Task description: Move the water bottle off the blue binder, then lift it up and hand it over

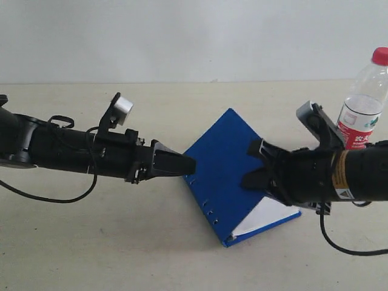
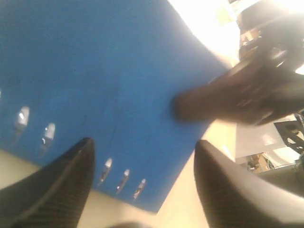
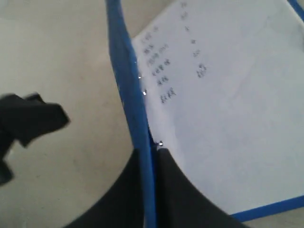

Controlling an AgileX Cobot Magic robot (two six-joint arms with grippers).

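The blue binder (image 1: 221,160) is propped up at a tilt, its cover raised off the white sheets (image 1: 267,217) inside. My right gripper (image 1: 250,163) is shut on the cover's edge; in the right wrist view the blue cover (image 3: 124,85) runs straight between the closed fingers of the right gripper (image 3: 149,152). My left gripper (image 1: 187,165) stands open at the slotted edge of the blue binder (image 2: 95,71), and nothing sits between the left gripper's (image 2: 142,147) fingers. The water bottle (image 1: 364,106) stands upright on the table behind the right arm, off the binder.
The beige table (image 1: 121,242) carries a printed paper page (image 3: 228,95) under the lifted cover. The left arm's black cable (image 1: 60,197) trails on the table. In the right wrist view the left gripper (image 3: 33,116) shows as a dark shape beyond the cover.
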